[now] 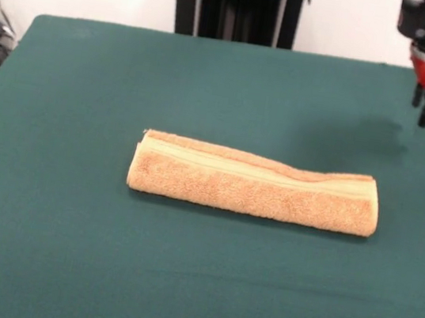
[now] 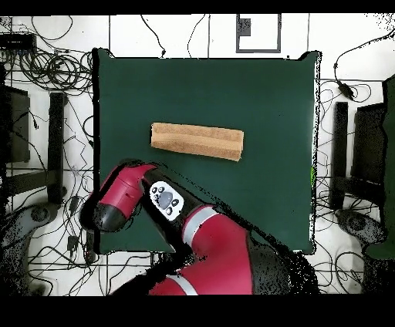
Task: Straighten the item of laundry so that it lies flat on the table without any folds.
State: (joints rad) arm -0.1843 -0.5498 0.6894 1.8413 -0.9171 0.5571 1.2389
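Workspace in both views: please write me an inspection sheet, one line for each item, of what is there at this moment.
Surface: large dark green felt-like table, nothing on it but the towel.
Job's thing: orange-tan fluffy terry-cloth towel, folded into a long narrow bundle near the table's middle, pale woven band along its far edge; not flat.
Clutter: nothing seen on the table.
Claw: black claw under a red wrist, hanging above the table's far corner, apart from the towel, holding nothing; open.
Cables: many black cables on the floor around the table.
Surroundings: white tiled floor, black stands beside the table.
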